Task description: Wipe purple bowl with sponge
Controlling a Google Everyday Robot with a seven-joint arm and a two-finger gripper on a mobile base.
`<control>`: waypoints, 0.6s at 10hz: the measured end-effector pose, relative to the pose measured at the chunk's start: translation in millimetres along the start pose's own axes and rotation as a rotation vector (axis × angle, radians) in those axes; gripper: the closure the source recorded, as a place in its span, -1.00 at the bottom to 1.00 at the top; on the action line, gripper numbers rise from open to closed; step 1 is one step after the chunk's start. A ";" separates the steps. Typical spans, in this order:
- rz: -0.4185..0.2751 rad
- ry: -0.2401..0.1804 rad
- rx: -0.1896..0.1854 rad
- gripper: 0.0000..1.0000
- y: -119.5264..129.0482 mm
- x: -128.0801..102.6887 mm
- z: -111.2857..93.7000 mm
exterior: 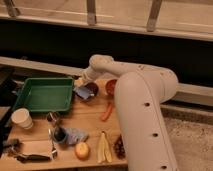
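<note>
matt wooden table [92, 125], glossy green plastic tray [44, 80], smooth pale gripper [82, 86] at the purple bowl [90, 90]

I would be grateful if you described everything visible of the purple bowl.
The purple bowl is small and round, plastic-looking, dark inside and out. It seems upright, mouth turned up. It rests on the wooden table, just right of the green tray and left of a red bowl. The hand is at its upper left rim; contact cannot be confirmed.
</note>
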 end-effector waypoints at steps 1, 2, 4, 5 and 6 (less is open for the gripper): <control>0.003 -0.003 0.021 1.00 -9.0 -2.9 -4.0; 0.002 -0.007 0.034 1.00 -13.6 -8.7 -6.0; -0.007 -0.008 0.062 1.00 -24.3 -21.4 -5.4; -0.009 -0.008 0.066 1.00 -26.6 -24.7 -4.3; -0.017 -0.009 0.063 1.00 -24.9 -28.3 -2.3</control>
